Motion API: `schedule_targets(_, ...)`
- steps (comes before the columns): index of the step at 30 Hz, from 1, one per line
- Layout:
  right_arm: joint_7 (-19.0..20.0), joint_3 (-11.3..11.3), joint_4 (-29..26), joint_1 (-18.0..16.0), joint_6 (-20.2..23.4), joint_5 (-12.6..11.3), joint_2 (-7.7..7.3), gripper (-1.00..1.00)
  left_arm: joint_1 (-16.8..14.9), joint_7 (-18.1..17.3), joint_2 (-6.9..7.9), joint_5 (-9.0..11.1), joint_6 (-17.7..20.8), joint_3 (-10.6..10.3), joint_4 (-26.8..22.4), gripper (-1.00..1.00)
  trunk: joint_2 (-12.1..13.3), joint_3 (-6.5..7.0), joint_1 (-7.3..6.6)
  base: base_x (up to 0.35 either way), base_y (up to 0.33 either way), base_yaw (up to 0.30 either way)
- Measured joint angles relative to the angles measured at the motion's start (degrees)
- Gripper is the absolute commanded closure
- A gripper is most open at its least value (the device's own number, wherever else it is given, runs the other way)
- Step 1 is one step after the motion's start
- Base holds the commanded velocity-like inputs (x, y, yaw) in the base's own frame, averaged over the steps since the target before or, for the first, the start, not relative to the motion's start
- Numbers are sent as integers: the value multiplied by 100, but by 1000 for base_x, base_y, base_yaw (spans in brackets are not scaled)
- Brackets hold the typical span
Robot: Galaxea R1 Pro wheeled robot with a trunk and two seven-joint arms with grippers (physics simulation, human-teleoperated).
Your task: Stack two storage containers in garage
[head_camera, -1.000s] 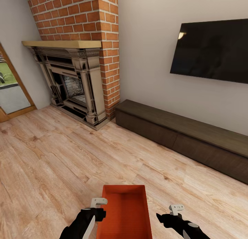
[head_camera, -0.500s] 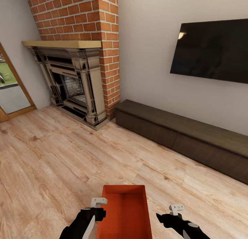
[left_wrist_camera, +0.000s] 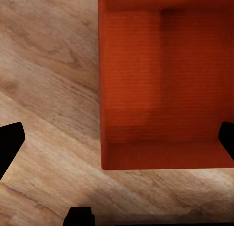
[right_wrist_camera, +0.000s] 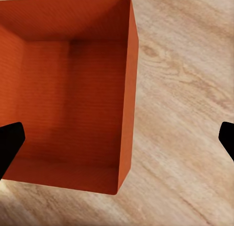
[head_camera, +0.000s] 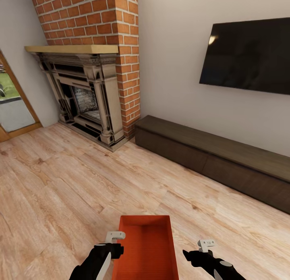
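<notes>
One storage container [head_camera: 147,247] sits on the living room's wood plank floor [head_camera: 60,191] between my two arms, open side up. My left pincer [head_camera: 114,236] and right pincer [head_camera: 206,243] hang spread wide, holding nothing. I judge the box light and stiff but thin-walled; each pincer should straddle a long wall's rim

A brick chimney [head_camera: 106,14] rises above a grey fireplace [head_camera: 86,98] with a pale wood mantel [head_camera: 72,49]. A black TV [head_camera: 246,56] hangs on the pale wall [head_camera: 173,58] over a long dark cabinet [head_camera: 213,159]. A wood-framed glass door [head_camera: 12,102] stands beside the fireplace. Light plank flooring [head_camera: 80,191] covers the ground.
</notes>
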Motion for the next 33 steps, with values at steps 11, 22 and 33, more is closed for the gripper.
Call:
schedule_targets(11, -3, 6, -3, 0, 0, 0, 0, -100, 2, -4, 0, 3, -9, 0, -2, -100, -242, -108, 132, 0, 0, 0)
schedule_targets(22, -574, 14, -39, 0, 0, 0, 182, -100, 1, -9, 0, 6, -9, 0, 1, -100, -242, -108, 132, 0, 0, 0)
schedule_targets(33, -489, 15, -66, 0, 0, 0, 202, -100, 1, -9, 0, 6, -9, 0, 1, -100, -242, -108, 132, 0, 0, 0)
